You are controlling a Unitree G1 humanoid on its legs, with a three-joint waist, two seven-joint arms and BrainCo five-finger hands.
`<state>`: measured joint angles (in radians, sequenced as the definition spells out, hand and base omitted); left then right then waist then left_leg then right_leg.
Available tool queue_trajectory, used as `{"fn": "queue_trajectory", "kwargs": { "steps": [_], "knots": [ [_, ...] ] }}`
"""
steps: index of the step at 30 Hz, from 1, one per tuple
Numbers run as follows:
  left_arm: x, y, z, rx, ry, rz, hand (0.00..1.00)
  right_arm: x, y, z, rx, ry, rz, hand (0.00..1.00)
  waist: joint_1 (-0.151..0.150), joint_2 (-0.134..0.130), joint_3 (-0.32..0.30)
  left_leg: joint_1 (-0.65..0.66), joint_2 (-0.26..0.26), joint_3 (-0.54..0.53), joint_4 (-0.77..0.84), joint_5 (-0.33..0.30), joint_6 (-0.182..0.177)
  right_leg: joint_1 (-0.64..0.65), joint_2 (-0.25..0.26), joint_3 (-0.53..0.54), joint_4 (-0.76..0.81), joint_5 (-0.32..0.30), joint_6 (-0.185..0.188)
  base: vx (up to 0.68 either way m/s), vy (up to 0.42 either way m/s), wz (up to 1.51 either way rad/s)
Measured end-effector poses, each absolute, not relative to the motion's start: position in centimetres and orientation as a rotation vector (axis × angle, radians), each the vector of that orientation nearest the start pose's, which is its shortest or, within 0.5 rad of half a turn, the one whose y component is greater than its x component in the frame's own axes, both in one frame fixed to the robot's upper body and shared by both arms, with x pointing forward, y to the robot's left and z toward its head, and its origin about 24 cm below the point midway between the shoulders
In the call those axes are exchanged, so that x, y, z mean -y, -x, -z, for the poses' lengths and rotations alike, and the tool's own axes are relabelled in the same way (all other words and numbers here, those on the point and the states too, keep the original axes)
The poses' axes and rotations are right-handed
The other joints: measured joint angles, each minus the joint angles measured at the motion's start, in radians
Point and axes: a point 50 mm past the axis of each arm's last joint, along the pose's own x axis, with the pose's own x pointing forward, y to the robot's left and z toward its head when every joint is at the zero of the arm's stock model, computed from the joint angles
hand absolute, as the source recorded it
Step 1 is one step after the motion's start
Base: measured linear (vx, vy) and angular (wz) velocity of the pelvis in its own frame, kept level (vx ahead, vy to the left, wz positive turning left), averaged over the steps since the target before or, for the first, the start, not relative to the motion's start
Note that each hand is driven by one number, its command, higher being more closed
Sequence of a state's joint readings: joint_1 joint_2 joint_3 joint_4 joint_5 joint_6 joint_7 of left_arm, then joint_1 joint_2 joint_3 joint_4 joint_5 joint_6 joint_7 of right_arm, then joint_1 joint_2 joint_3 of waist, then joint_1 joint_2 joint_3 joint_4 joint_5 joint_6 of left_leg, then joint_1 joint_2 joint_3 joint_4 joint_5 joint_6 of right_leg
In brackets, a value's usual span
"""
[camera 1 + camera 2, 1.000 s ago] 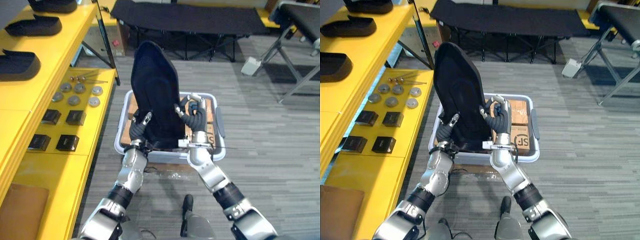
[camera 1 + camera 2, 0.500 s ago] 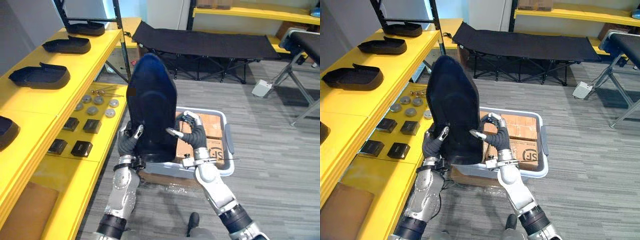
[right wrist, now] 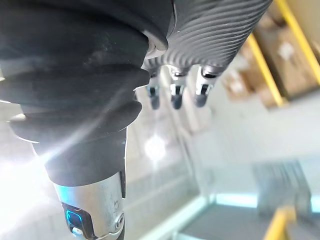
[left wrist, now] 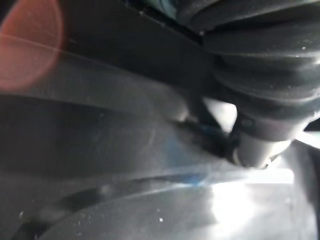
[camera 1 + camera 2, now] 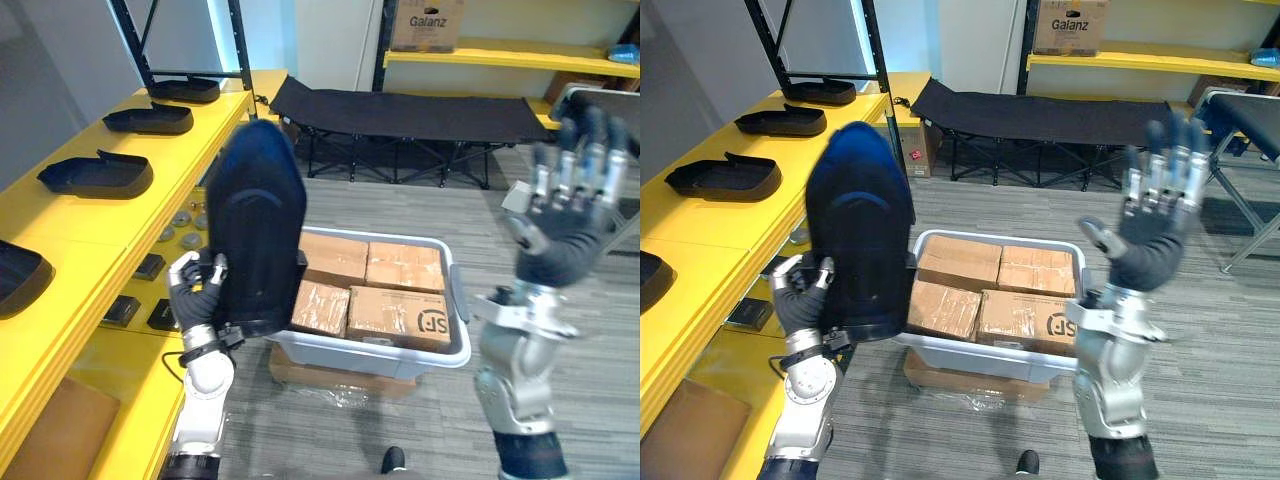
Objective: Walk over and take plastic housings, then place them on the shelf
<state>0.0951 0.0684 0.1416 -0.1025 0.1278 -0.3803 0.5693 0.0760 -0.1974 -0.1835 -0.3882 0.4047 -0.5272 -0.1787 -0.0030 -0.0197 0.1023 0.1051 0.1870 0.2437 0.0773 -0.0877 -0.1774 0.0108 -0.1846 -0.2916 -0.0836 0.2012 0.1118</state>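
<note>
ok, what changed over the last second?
The right hand let go of the plastic housing and rose, fingers spread open. The left hand alone now grips it, upright, swung from over the grey bin toward the yellow shelf. The camera tilted up too. Cardboard boxes and shelved housings stayed put.

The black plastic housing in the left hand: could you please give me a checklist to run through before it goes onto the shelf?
1. Left hand grips the housing: ok, fingers curl round its left edge.
2. Right hand supports it: not ok, raised open, apart from the housing.
3. Housing lifted out of the bin: ok, held upright.
4. Free spot on the yellow shelf: ok, bare stretch between the shelved housings.
5. Grip firm enough for one hand: cannot tell.
</note>
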Motion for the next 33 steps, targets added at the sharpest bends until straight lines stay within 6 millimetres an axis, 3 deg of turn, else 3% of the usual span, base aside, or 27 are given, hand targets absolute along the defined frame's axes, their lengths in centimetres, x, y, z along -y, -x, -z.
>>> {"fn": "queue_trajectory", "kwargs": {
  "steps": [2, 4, 8, 11, 14, 18, 23, 24, 26, 27, 29, 33],
  "knots": [
    [-22.6, -20.3, -8.7, 0.464, -0.125, -0.73, 1.0, 24.0, -18.9, -15.0, 0.777, -0.198, 0.329, 0.0, -0.007, 0.003, -0.003, 0.0, 0.0, 0.015, -0.001, -0.003, 0.0, -0.011, 0.001, 0.015, -0.002, 0.0, 0.0, 0.01, 0.019, -0.19],
    [-23.0, -19.0, -8.9, 0.477, -0.109, -0.767, 1.0, 24.6, -17.4, -11.8, 0.606, -0.22, 0.349, 0.0, -0.014, 0.011, -0.006, 0.0, 0.0, 0.019, -0.001, -0.008, 0.001, -0.014, 0.002, 0.019, -0.006, -0.002, 0.002, 0.01, 0.017, -0.11],
    [-22.8, -17.9, -8.9, 0.502, 0.03, -0.776, 1.0, 24.2, -16.2, -6.2, 0.326, -0.281, 0.357, 0.0, -0.02, 0.012, -0.006, -0.001, 0.0, 0.027, -0.001, -0.02, 0.007, -0.015, 0.002, 0.023, -0.007, -0.016, 0.002, 0.0, 0.012, -0.04],
    [-23.2, -17.4, -9.3, 0.538, 0.093, -0.782, 1.0, 23.7, -16.1, -4.2, 0.244, -0.304, 0.352, 0.0, -0.019, 0.014, -0.007, -0.003, -0.001, 0.025, -0.002, -0.021, 0.008, -0.016, 0.0, 0.021, -0.007, -0.019, 0.003, 0.0, 0.005, 0.02],
    [-23.5, -17.1, -9.9, 0.569, 0.099, -0.799, 1.0, 23.0, -16.6, -4.1, 0.246, -0.311, 0.299, 0.0, -0.012, 0.018, -0.009, -0.005, -0.006, 0.016, -0.002, -0.021, 0.008, -0.011, -0.004, 0.014, -0.007, -0.019, 0.003, 0.02, 0.027, 0.08],
    [-23.7, -16.7, -10.7, 0.606, 0.09, -0.832, 1.0, 21.0, -18.7, -4.8, 0.285, -0.35, 0.186, 0.0, -0.006, 0.017, -0.009, -0.021, -0.008, -0.02, 0.002, -0.017, 0.006, -0.007, -0.009, -0.017, 0.002, -0.014, 0.01, 0.03, 0.016, 0.22],
    [-24.8, -15.2, -11.5, 0.629, 0.019, -0.948, 1.0, 17.5, -21.1, -3.9, 0.21, -0.395, 0.017, 0.0, 0.036, 0.016, -0.007, -0.039, -0.01, -0.107, 0.003, -0.014, 0.006, 0.053, -0.014, -0.111, 0.002, -0.033, 0.018, 0.02, 0.005, 0.54],
    [-25.2, -14.6, -11.6, 0.633, -0.005, -0.972, 1.0, 16.6, -21.6, -3.8, 0.198, -0.392, -0.028, 0.0, 0.056, 0.015, -0.007, -0.039, -0.01, -0.13, 0.003, -0.014, 0.006, 0.069, -0.014, -0.131, 0.002, -0.04, 0.02, 0.02, 0.012, 0.54],
    [-25.8, -13.6, -11.9, 0.642, -0.033, -1.002, 1.0, 15.2, -22.7, -4.4, 0.21, -0.356, -0.108, 0.0, 0.082, 0.012, -0.007, -0.041, -0.014, -0.155, 0.003, -0.012, 0.006, 0.081, -0.017, -0.156, 0.002, -0.045, 0.023, 0.02, 0.026, 0.44],
    [-26.1, -13.0, -12.1, 0.648, -0.044, -1.015, 1.0, 14.2, -23.8, -5.5, 0.242, -0.326, -0.17, 0.0, 0.111, 0.012, -0.007, -0.055, -0.02, -0.172, 0.005, -0.01, 0.009, 0.081, -0.023, -0.17, 0.002, -0.045, 0.024, 0.0, 0.036, 0.37],
    [-26.3, -12.7, -12.2, 0.654, -0.034, -1.008, 1.0, 13.1, -25.2, -7.1, 0.294, -0.298, -0.209, 0.0, 0.135, 0.009, -0.005, -0.063, -0.033, -0.196, 0.003, -0.006, 0.012, 0.09, -0.033, -0.187, 0.002, -0.048, 0.028, 0.0, 0.048, 0.37],
    [-25.8, -13.0, -12.8, 0.676, -0.038, -0.935, 1.0, 12.6, -26.1, -8.3, 0.33, -0.308, -0.194, 0.0, 0.142, -0.007, -0.001, -0.083, -0.051, -0.249, 0.002, -0.01, 0.024, 0.113, -0.044, -0.204, 0.004, -0.067, 0.037, 0.0, 0.042, 0.4]
  ]
}}
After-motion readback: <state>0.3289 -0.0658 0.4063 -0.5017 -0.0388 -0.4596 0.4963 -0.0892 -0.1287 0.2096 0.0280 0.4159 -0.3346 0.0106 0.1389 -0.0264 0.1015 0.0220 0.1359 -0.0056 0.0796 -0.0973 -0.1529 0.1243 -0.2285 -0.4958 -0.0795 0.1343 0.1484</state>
